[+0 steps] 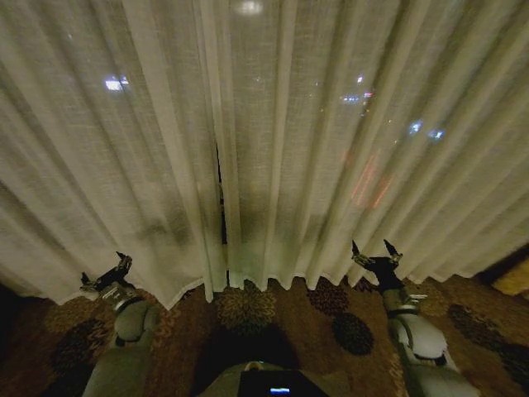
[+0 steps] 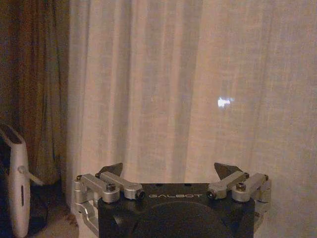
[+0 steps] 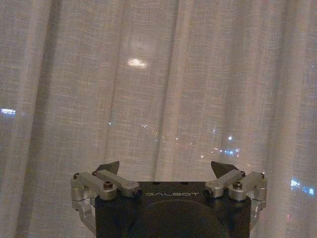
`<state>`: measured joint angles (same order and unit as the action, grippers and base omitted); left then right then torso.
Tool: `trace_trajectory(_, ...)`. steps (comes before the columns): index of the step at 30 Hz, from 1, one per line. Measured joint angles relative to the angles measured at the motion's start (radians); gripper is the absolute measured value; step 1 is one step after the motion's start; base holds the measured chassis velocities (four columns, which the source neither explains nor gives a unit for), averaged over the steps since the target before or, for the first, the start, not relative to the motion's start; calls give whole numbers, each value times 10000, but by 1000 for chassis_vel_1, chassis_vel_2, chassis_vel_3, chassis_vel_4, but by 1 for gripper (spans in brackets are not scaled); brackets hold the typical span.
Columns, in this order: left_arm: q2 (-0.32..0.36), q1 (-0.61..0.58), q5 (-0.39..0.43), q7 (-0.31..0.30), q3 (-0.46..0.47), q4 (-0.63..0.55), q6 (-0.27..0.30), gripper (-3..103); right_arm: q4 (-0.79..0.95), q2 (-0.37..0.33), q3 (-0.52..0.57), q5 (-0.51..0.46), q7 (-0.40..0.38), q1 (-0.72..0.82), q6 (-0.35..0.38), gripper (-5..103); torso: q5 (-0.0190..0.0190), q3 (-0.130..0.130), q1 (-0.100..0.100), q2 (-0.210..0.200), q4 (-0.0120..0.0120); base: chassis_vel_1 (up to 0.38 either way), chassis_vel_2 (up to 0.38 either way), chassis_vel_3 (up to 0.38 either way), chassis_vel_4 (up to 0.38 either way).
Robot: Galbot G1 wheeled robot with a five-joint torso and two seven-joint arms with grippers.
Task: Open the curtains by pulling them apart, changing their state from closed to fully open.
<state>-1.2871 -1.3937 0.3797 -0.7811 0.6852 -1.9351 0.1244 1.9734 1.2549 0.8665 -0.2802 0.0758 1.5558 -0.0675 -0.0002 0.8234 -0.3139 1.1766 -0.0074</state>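
The curtains (image 1: 273, 141) are faced straight ahead, seam between both arms; left gripper (image 1: 106, 275) and right gripper (image 1: 374, 251) are held spread, nothing pinched.

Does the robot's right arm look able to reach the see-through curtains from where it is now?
Probably yes. The right gripper is open, pointing at the curtains near their hem, with nothing between them. It isn't touching the cloth yet.

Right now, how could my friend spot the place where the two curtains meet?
Look at the wall of pale, see-through curtains hanging down to the patterned carpet. Partway between the left pincer and right pincer, nearer the left one, runs a thin dark slit. Other lines are soft folds; this one is a black gap.
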Motion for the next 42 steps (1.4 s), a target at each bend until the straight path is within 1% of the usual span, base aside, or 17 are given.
trace_trajectory(4, -34, 70, 89, -173, 5, -239, 779, 100, -20, -35, 12, -23, 20, -6, -16, 100, 4, 0, 0, -1, -1, 0, 0, 0, 0)
trace_trajectory(7, -46, 98, 88, -301, -2, -325, 995, 100, -45, -49, 21, -31, 25, -7, -69, 100, 4, 0, 1, 0, -1, 0, 0, 0, 0)
trace_trajectory(8, -50, 108, 81, 577, 12, -340, 1040, 100, -63, -54, 27, -33, 30, -6, -117, 100, 6, 0, 0, 0, 8, 0, 0, 0, 0)
trace_trajectory(10, -44, 137, 82, 3392, -12, -333, 826, 100, -89, -60, 39, -49, 47, -9, -176, 100, -1, 0, 0, 0, -2, 0, 0, 0, 0)
trace_trajectory(11, -44, 137, 82, 3392, -12, -333, 826, 100, -89, -60, 39, -49, 47, -9, -176, 100, -1, 0, 0, 0, -2, 0, 0, 0, 0)
trace_trajectory(12, -27, 143, 88, 4235, 7, -302, 694, 100, -96, -60, 38, -54, 51, -11, -180, 100, 2, 0, 0, 0, -4, 0, 0, 0, 0)
trace_trajectory(13, 26, 143, 172, 5810, 62, -225, 458, 100, -114, -65, 41, -60, 51, -16, -188, 100, 2, 0, 0, 0, -4, 0, 0, 0, 0)
trace_trajectory(14, 67, 144, 268, 6688, 100, -172, 360, 100, -128, -70, 41, -63, 52, -24, -192, 100, 3, 0, 0, 0, -3, 0, 0, 0, 0)
trace_trajectory(15, 67, 144, 268, 6688, 100, -172, 360, 100, -128, -70, 41, -63, 52, -24, -192, 100, 3, 0, 0, 0, -3, 0, 0, 0, 0)
trace_trajectory(16, 87, 147, 347, 7281, 119, -139, 306, 100, -137, -73, 41, -66, 52, -32, -192, 100, 5, 0, 0, 0, 0, 0, 0, 0, 0)
trace_trajectory(19, 110, 200, 511, 8592, 147, -95, 247, 100, -145, -78, 42, -74, 52, -40, -196, 100, 3, 0, 0, -1, 0, 0, 0, 0, 0)
trace_trajectory(21, 110, 204, 513, 8746, 150, -95, 245, 100, -145, -80, 42, -78, 52, -35, -198, 100, 2, 0, 0, 0, 0, 0, 0, 0, 0)
trace_trajectory(25, 78, 195, 465, 9341, 157, -157, 228, 100, -135, -89, 75, -112, 52, -6, -214, 100, 3, 0, 0, 0, -1, 0, 0, 0, 0)
trace_trajectory(32, 6, 145, 109, 9432, 167, -219, -12, 100, -121, -96, 106, -114, 59, 19, -215, 100, 2, 0, 0, 0, 0, 0, 0, 0, 0)
trace_trajectory(35, -11, 130, -122, 9213, 173, -305, -30, 100, -108, -97, 114, -81, 84, 22, -213, 100, 2, 0, 0, 0, 0, 0, 0, 0, 0)
trace_trajectory(39, -64, 130, -803, 8420, 149, -564, 326, 100, -90, -76, 120, 23, 96, 38, -199, 100, 3, 0, 0, 0, 0, 0, 0, 0, 0)
trace_trajectory(42, -73, 146, -960, 8347, 139, -638, 349, 100, -84, -68, 122, 40, 96, 46, -191, 100, 2, 0, 0, 0, 0, 0, 0, 0, 0)
